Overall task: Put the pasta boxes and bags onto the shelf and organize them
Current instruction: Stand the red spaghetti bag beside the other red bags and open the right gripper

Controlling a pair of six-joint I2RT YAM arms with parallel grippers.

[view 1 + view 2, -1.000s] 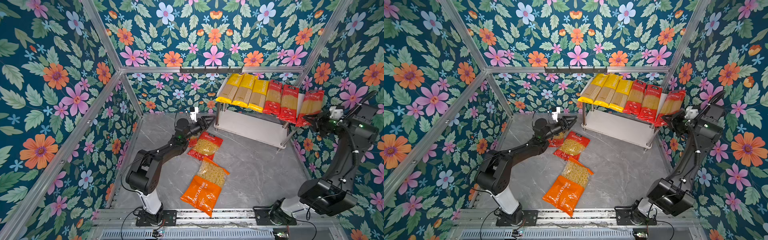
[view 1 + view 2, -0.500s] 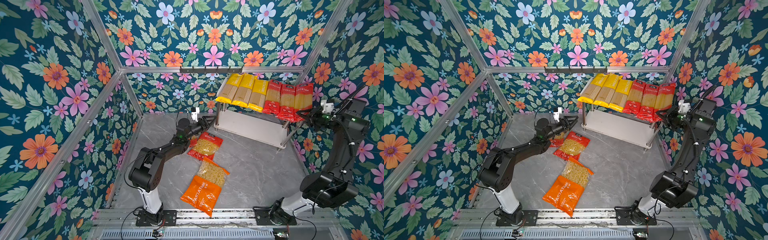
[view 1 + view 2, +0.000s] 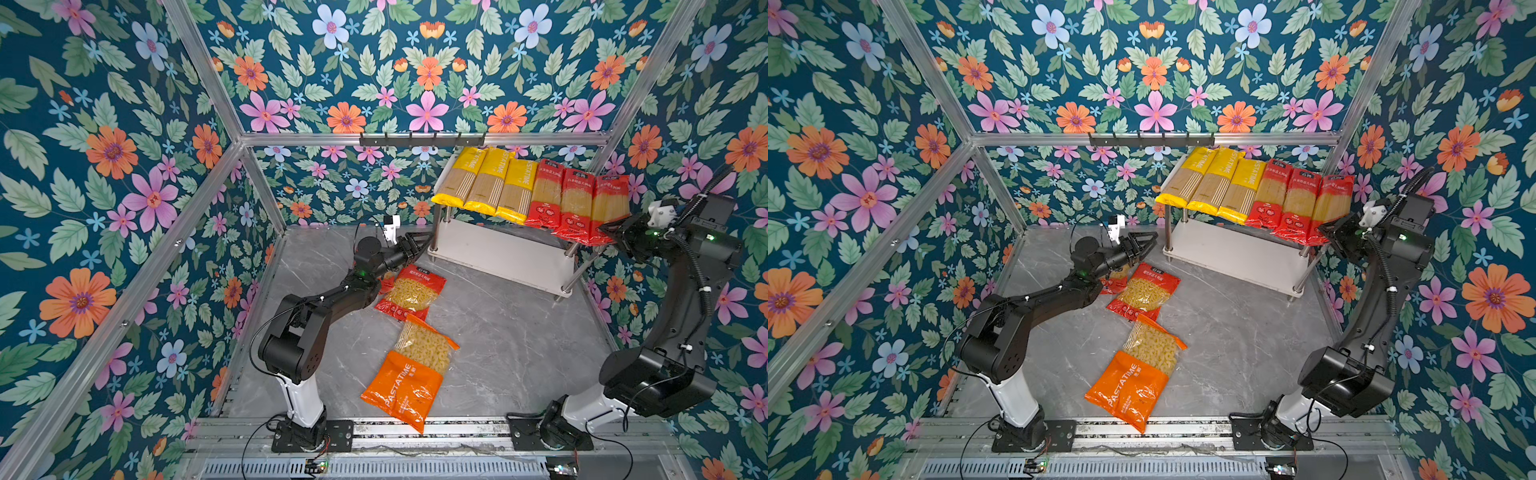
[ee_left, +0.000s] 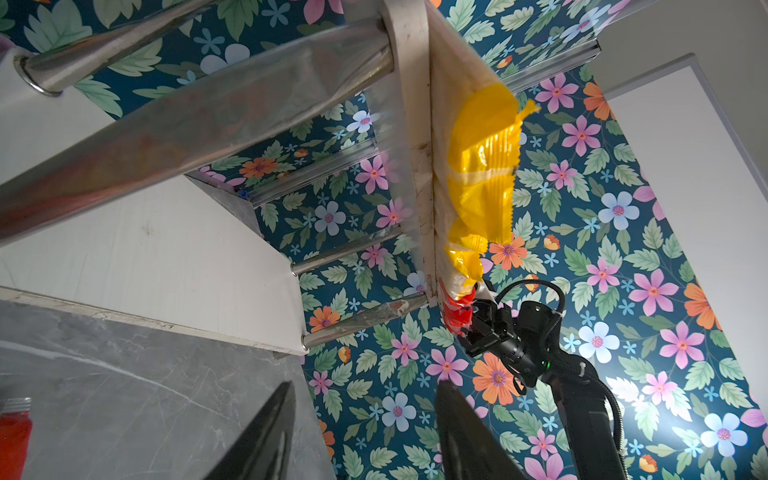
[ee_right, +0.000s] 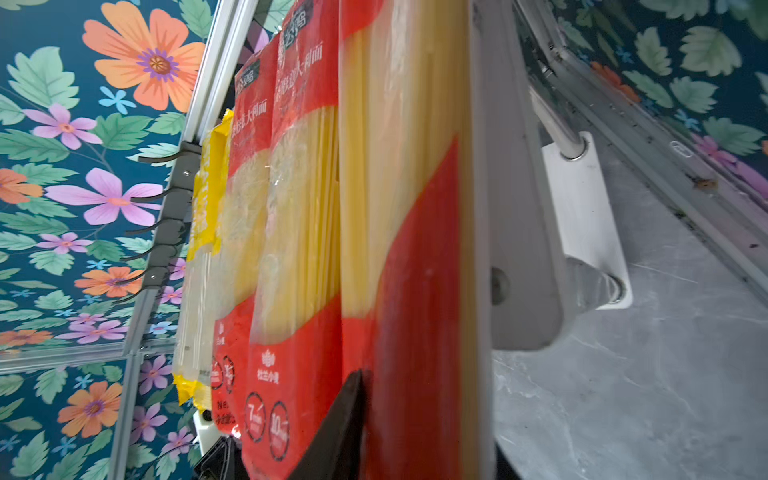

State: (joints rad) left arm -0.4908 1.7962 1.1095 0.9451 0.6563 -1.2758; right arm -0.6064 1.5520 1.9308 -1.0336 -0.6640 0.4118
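Low in a top view, the orange macaroni bag (image 3: pixel 405 386) lies flat on the grey floor. Its upper corner touches a red macaroni pack (image 3: pixel 412 294) above it. A second red macaroni pack (image 3: pixel 385 286) peeks out from under the left arm. The left gripper (image 3: pixel 417 245) hovers over them by the shelf's left post, with its fingers apart and nothing between them.

Further back, at upper right, we see the change. The third red spaghetti pack (image 3: pixel 611 203) hung tilted off the right end a second ago. It now lies square on the top board of the shelf (image 3: pixel 498 253), just beside the other two red packs. It has red ends and a clear middle that shows pale strands, and its near end overhangs the board's front edge.

With the three yellow PASTATIME spaghetti packs (image 3: pixel 486 183), the row now holds six. The right gripper (image 3: pixel 614 233) sits at the pack's near end — we cannot tell whether it pinches the pack or has let go. We judge the long packs done, so the three macaroni bags remain — and the lower board is bare.
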